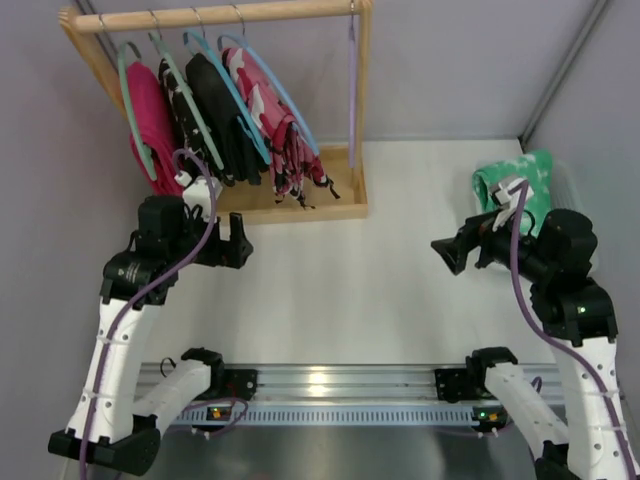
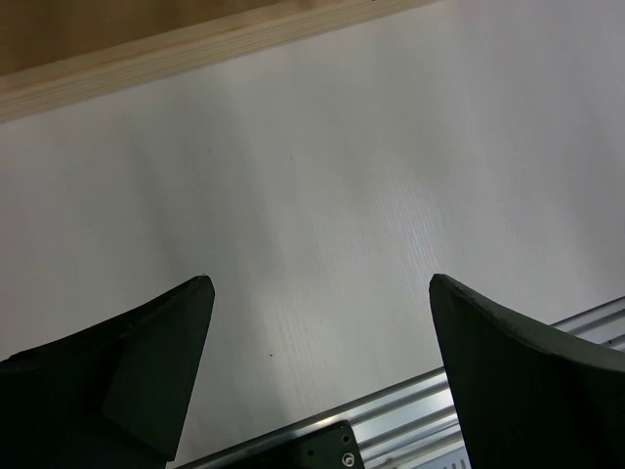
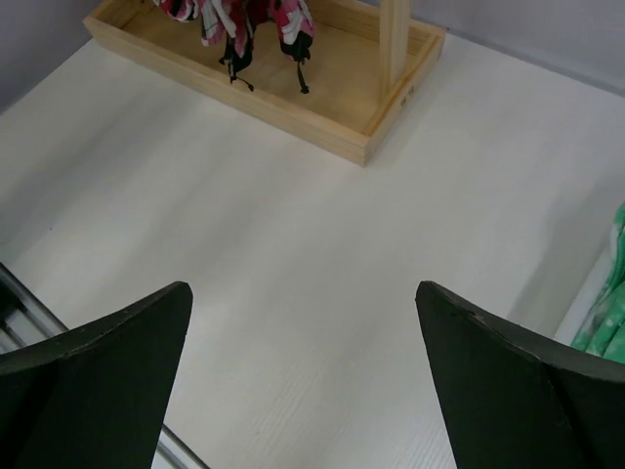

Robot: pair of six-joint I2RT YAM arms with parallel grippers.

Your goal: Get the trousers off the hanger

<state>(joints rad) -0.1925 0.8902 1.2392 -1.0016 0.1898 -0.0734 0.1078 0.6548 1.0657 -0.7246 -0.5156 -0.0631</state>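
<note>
Pink-red trousers (image 1: pixel 272 115) are hanging on the light-blue hanger (image 1: pixel 283 88) at 11 o'clock; left fingers (image 2: pixel 146 362) and right fingers (image 3: pixel 508 381) are hovering released.

Wooden clothes rack (image 1: pixel 361 110) at the far left of the white bench (image 1: pixel 350 290), its round top rail (image 1: pixel 220 14) carried on posts above a shallow tray base (image 1: pixel 330 208); plain magenta garment (image 1: pixel 150 115) on a teal-green hanger (image 1: pixel 124 85), leftmost; black garment (image 1: pixel 222 110) further right; lilac hanger (image 1: pixel 351 70) hanging alone beside the right post; green-and-white cloth (image 1: pixel 525 180) crumpled at the far right of the bench; aluminium rail (image 1: pixel 330 384) along the near edge.
</note>
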